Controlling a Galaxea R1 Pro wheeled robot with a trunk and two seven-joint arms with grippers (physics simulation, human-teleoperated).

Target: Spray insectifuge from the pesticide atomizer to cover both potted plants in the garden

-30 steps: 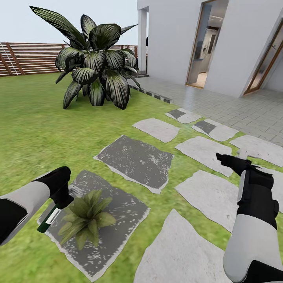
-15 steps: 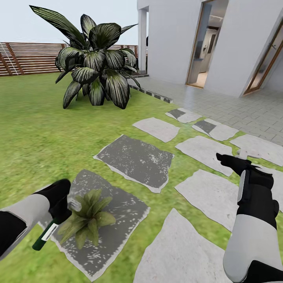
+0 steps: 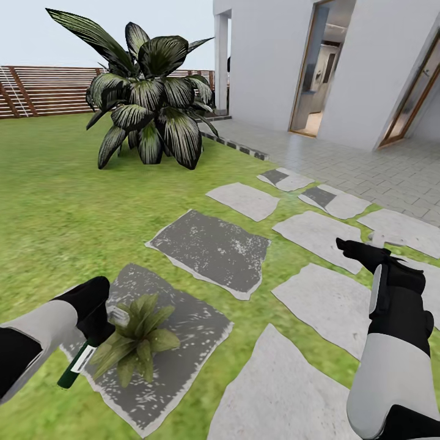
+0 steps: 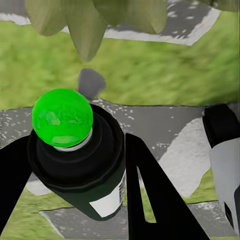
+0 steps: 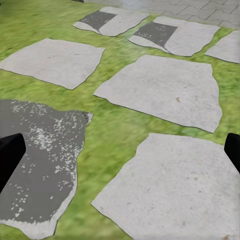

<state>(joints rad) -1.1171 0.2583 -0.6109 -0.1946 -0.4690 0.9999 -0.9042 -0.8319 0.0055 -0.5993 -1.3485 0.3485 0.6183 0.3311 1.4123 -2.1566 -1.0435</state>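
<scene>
Left gripper [image 3: 101, 305]: closed around the spray bottle [image 3: 78, 362], holding it by the upper body. In the head view the bottle hangs tilted, base toward the grass, just beside the small potted plant [image 3: 135, 338] at the near-left edge of the dark stepping stone [image 3: 183, 354].
Change over the last second: the bottle swings lower and more steeply down, then comes slightly back up; the nozzle end stays close to the leaves.
Left wrist view: bottle [image 4: 82, 172] between the fingers, a bright green knob on top, leaves hanging just ahead.
Reading: small aiming adjustments, probably spraying under way on this first plant; coverage cannot be judged.
Right gripper [image 3: 354, 249]: over the pale stones, holding nothing, jaws spread wide in the right wrist view; unmoved.
</scene>
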